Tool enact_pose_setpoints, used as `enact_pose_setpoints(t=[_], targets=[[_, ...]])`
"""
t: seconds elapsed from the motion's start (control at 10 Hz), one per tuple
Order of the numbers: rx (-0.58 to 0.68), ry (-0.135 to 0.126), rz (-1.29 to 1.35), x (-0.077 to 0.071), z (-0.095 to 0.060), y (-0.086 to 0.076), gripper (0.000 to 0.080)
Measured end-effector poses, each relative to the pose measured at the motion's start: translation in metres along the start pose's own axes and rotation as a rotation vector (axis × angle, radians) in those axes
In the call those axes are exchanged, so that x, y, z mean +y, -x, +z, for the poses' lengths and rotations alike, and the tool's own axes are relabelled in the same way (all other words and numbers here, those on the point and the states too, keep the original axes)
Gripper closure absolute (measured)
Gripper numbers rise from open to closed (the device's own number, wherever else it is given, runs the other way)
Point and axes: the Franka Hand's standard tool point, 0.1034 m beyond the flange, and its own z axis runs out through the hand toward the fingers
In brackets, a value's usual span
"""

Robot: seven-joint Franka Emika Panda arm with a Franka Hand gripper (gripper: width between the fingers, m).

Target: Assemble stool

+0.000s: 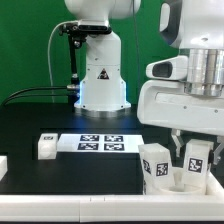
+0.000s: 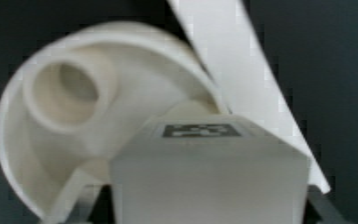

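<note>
Currently the end effector [image 1: 186, 152] hangs low over the black worktop [image 1: 60, 185] at the exterior view's right, near the front edge, with its 2 grey fingers down among the stool parts. In the wrist view the jaws stand on either side of a chunky white leg [image 2: 208, 150], whose square black-and-white tag faces the camera, and they are clamped tight on it. Just behind that leg lies the round white seat [image 2: 43, 130], with 1 circular socket [image 2: 60, 95] showing hollow. A long white piece [image 2: 220, 50] crosses the seat's edge; I cannot tell what it is.

From the exterior view, the exterior-left leg [image 1: 157, 165] and the exterior-right leg [image 1: 198, 160] stand upright close together, tags outward, with one finger between them and the other beyond the exterior-right leg. That view shows that the exterior-right one is held. The marker board [image 1: 100, 143] lies flat at mid-worktop, well apart from them, and a small white block [image 1: 47, 146] sits just beside its exterior-left end.
</note>
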Motion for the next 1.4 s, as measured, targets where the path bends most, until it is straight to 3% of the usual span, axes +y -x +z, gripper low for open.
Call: enact_pose_setpoints(t=[0.2, 0.5, 0.9, 1.0, 1.1, 1.2, 1.3, 1.4], targets=[[-0.010, -0.020, 0.262, -0.0006, 0.0013, 0.0009, 0.0463], [-0.011, -0.014, 0.428, -0.0019, 0.0026, 0.0049, 0.0463], [-0.068, -0.041, 1.036, -0.0050, -0.0013, 0.0003, 0.0463], [-0.084, -0.062, 1.236, -0.0063, -0.0019, -0.0027, 0.0463], [-0.091, -0.077, 1.350, -0.0053, -0.0006, -0.0040, 0.0463], [-0.092, -0.073, 1.345, -0.0051, 0.0003, -0.0027, 0.0463], [-0.092, -0.073, 1.342, -0.0051, 0.0003, -0.0028, 0.0388], [-0.092, -0.073, 1.337, -0.0049, 0.0006, -0.0027, 0.0252]])
